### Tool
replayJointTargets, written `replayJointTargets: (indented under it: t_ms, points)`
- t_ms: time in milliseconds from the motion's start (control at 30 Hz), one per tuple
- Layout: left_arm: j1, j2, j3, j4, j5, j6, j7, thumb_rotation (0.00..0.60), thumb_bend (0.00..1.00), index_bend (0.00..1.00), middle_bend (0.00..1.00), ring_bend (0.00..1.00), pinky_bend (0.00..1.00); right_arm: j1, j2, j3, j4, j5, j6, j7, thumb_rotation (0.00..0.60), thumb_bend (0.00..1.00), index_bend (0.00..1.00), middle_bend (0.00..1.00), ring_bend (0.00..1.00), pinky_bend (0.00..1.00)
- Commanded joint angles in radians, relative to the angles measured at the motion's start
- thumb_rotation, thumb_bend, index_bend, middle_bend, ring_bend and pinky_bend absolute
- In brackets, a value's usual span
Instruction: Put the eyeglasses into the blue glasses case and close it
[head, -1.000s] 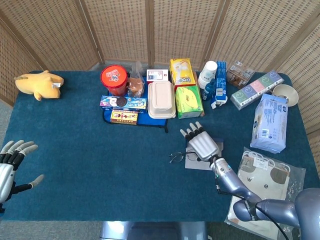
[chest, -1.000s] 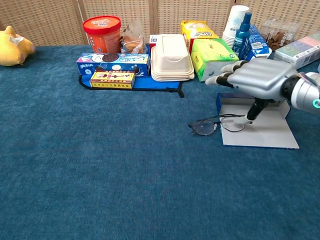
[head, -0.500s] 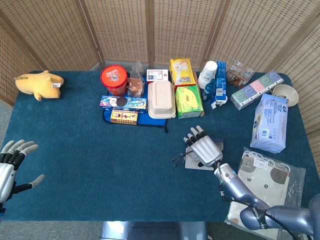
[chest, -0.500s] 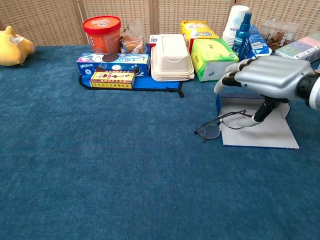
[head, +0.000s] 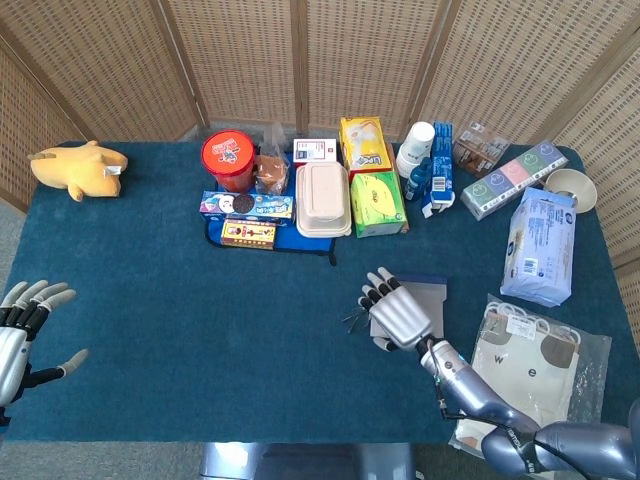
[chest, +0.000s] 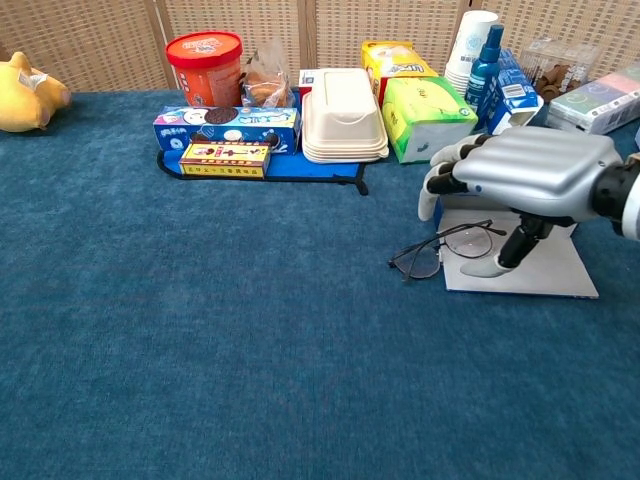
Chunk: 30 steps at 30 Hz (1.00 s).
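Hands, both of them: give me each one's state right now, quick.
Left hand: open, fingers spread, holding nothing.
Right hand: over the eyeglasses, palm down; it is not gripping them.

Wide bare blue cloth (chest: 250, 350) lies open left and front of the eyeglasses (chest: 440, 250) — easy passage. Behind, the white clamshell box (chest: 343, 115) and green tissue pack (chest: 428, 117) wall the back; the right hand (chest: 530, 170) hangs just above the frames.

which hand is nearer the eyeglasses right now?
Right. The right hand hovers directly over the eyeglasses, thumb reaching down beside a lens. The left hand sits at the table's far left edge, well away from them.
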Motion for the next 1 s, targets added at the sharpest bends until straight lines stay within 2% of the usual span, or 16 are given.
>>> replayJointTargets:
  t_ms: [33, 267, 567, 1000]
  points:
    - [0.001, 0.0, 0.0, 0.001, 0.0, 0.001, -0.001, 0.6, 0.13, 0.19, 0.18, 0.1, 0.0, 0.005, -0.007, 0.006, 0.002, 0.004, -0.012, -0.007, 0.471, 0.27, 0.28, 0.23, 0.1, 0.12]
    - [0.006, 0.002, 0.003, 0.007, -0.002, 0.004, -0.008, 0.6, 0.13, 0.19, 0.18, 0.1, 0.0, 0.027, -0.034, 0.027, 0.024, 0.016, -0.058, -0.022, 0.475, 0.27, 0.28, 0.23, 0.1, 0.12]
    - [0.01, 0.001, 0.004, 0.013, 0.001, 0.01, -0.015, 0.6, 0.13, 0.19, 0.18, 0.1, 0.0, 0.038, -0.024, 0.034, 0.021, 0.05, -0.091, -0.051, 0.472, 0.27, 0.28, 0.24, 0.1, 0.12]
    - [0.012, 0.0, 0.007, 0.012, 0.014, 0.019, -0.016, 0.6, 0.13, 0.19, 0.18, 0.1, 0.0, 0.05, 0.012, 0.034, -0.008, 0.123, -0.12, -0.089, 0.472, 0.27, 0.35, 0.26, 0.1, 0.12]
